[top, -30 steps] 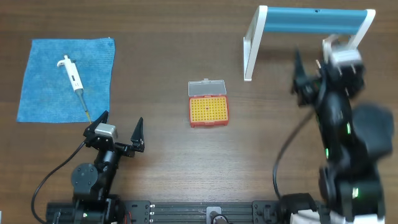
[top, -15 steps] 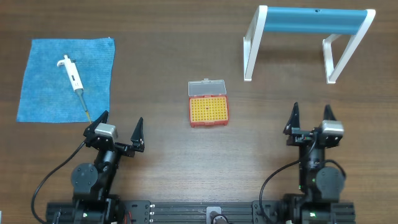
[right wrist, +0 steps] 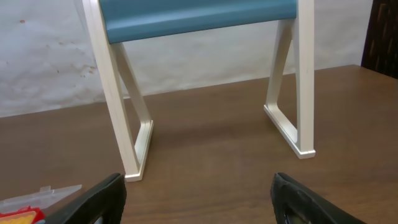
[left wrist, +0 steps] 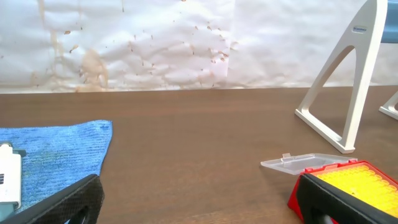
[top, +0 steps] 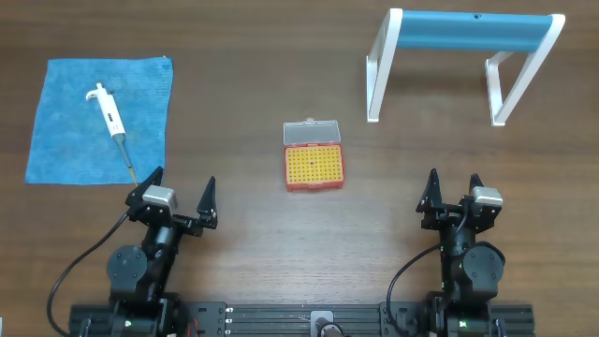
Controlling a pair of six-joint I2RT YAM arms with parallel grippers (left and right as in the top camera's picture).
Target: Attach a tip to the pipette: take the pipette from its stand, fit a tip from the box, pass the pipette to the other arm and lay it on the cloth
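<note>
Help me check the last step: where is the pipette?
Top view: the pipette lies on the blue cloth at far left, just beyond the left gripper, well left of the tip box.

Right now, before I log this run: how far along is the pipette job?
It looks finished. The pipette lies on the cloth with a thin tip at its end, and the stand is bare. Nothing is in hand: left gripper and right gripper are open by their bases. Nothing seems left.
</note>
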